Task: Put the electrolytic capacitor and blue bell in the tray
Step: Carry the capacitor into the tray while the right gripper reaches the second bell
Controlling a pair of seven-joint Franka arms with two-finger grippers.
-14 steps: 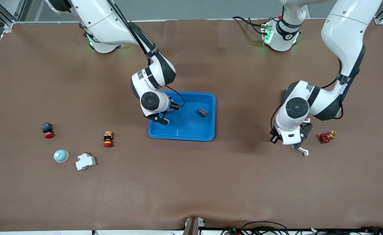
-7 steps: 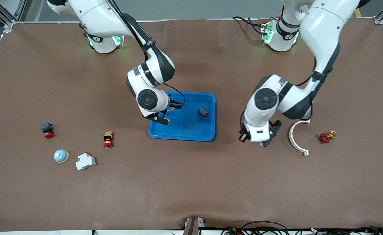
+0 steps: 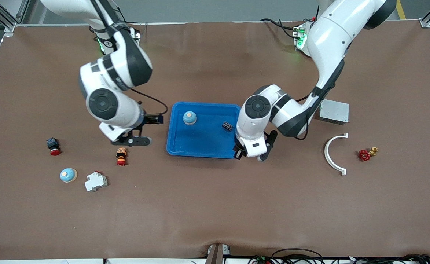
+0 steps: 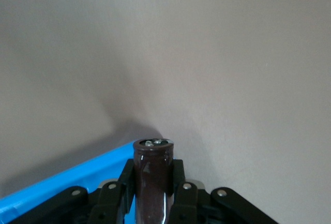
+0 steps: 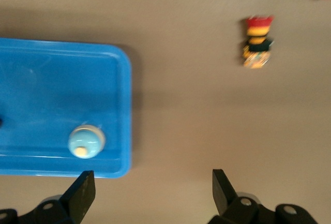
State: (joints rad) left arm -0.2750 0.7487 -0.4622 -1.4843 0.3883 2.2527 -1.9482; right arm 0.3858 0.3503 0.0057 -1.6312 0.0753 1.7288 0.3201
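The bright-blue tray (image 3: 204,146) lies mid-table. A blue bell (image 3: 189,117) stands in it, near the rim farther from the front camera; it also shows in the right wrist view (image 5: 86,141). My left gripper (image 3: 250,154) is over the tray's rim at the left arm's end. It is shut on a dark-brown electrolytic capacitor (image 4: 152,175), with the tray rim (image 4: 62,182) just beside it. My right gripper (image 3: 138,136) is open and empty over bare table beside the tray, toward the right arm's end; its fingers (image 5: 83,190) stand wide apart.
A small dark part (image 3: 227,126) lies in the tray. Toward the right arm's end are a second blue bell (image 3: 68,175), a white breaker (image 3: 96,181), an orange-red button (image 3: 121,156) and a dark-red button (image 3: 53,146). Toward the left arm's end are a grey box (image 3: 334,111), a white curved piece (image 3: 335,154) and a red valve (image 3: 365,154).
My right gripper has drawn away from the tray toward its own end, leaving the blue bell in the tray. My left gripper has moved from the white curved piece to the tray's rim.
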